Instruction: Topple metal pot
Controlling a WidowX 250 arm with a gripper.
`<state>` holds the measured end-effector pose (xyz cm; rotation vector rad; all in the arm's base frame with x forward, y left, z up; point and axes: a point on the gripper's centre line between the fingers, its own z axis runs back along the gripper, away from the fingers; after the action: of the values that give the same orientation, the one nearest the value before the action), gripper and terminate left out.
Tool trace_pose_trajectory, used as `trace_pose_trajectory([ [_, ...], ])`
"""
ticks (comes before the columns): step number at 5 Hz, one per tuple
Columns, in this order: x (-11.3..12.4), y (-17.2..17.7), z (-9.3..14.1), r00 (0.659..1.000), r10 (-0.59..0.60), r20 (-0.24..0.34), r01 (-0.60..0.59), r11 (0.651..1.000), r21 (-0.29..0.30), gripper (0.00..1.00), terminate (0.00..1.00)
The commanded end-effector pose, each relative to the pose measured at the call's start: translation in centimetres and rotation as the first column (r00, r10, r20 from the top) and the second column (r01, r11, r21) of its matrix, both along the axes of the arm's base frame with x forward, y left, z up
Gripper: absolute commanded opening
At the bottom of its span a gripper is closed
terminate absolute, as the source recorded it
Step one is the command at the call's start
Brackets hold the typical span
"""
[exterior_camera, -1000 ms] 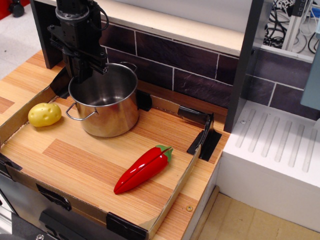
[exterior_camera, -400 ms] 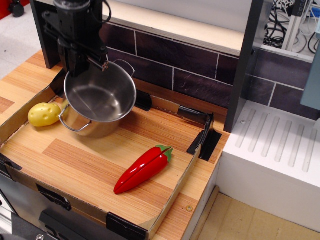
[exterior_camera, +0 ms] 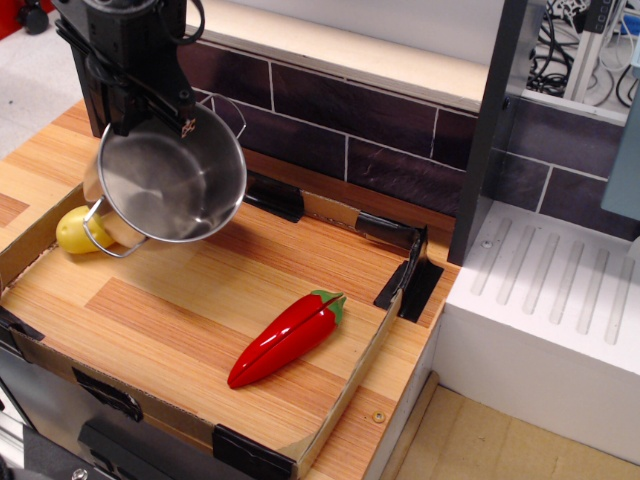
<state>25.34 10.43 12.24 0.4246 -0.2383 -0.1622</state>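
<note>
The shiny metal pot [exterior_camera: 170, 180] is lifted off the wooden tray and tilted steeply, its open mouth facing the camera and to the right. One wire loop handle hangs at its lower left, the other shows at the top right. My black gripper [exterior_camera: 150, 125] is shut on the pot's upper rim at the back left. The pot hides the right part of the yellow potato [exterior_camera: 75, 228], which lies below it at the left.
A red chili pepper [exterior_camera: 285, 338] lies in the middle front of the wooden tray [exterior_camera: 180, 320], which has low cardboard walls. A dark tiled wall runs behind. A white ribbed drainer [exterior_camera: 560, 300] stands to the right.
The pot stood upright on the tray; it has been tipped, lifted off the tray and carried to the left with my gripper on its rim, now covering part of the potato.
</note>
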Motion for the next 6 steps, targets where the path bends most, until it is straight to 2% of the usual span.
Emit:
trace_pose_trajectory([
  [1, 0.4, -1.1, 0.0, 0.982, -0.149, 0.113, 0.125, 0.972, 0.198, 0.00, 0.00],
  [2, 0.9, -1.6, -0.4, 0.978, -0.173, 0.118, 0.143, 0.964, 0.226, 0.00, 0.00],
  [3, 0.8, -1.8, -1.3, 0.974, -0.211, 0.086, 0.183, 0.950, 0.253, 0.00, 0.00],
  [5, -0.2, -2.2, -2.7, 0.976, -0.214, -0.029, 0.215, 0.957, 0.195, 0.00, 0.00],
  [6, -0.6, -2.6, -2.7, 0.985, -0.165, -0.057, 0.172, 0.971, 0.163, 1.00, 0.00],
])
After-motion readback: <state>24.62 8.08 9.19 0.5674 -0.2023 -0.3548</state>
